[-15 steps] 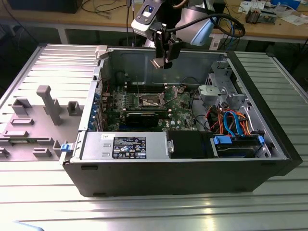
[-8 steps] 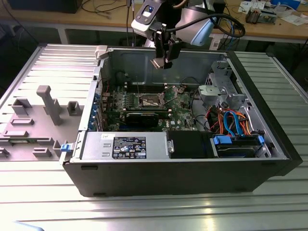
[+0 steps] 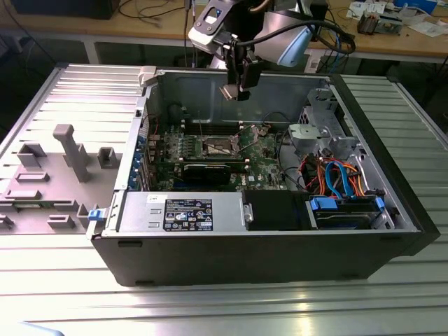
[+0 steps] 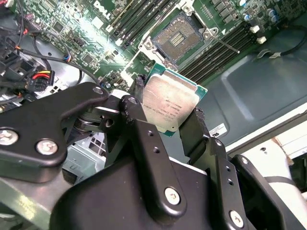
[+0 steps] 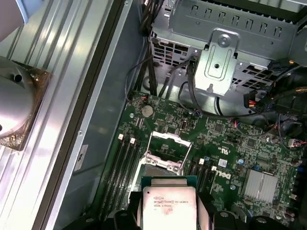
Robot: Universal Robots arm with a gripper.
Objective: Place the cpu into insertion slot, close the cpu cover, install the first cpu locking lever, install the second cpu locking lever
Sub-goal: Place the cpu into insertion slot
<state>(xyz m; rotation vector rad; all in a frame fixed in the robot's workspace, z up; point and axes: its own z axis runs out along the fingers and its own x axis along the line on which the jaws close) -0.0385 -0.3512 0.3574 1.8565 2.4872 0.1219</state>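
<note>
Exterior view: the black gripper hangs above the open black computer case.

Second wrist view: its fingers pinch the flat silver-grey square cpu, which bears small print, over the uncovered dark-framed insertion slot.

First wrist view: the thin silver cpu cover is open.

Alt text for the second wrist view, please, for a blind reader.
The gripper clamps the cpu by two opposite edges, silver top facing the camera. Beyond it, the insertion slot sits uncovered and empty on the green motherboard, flanked by long memory slots.
</note>
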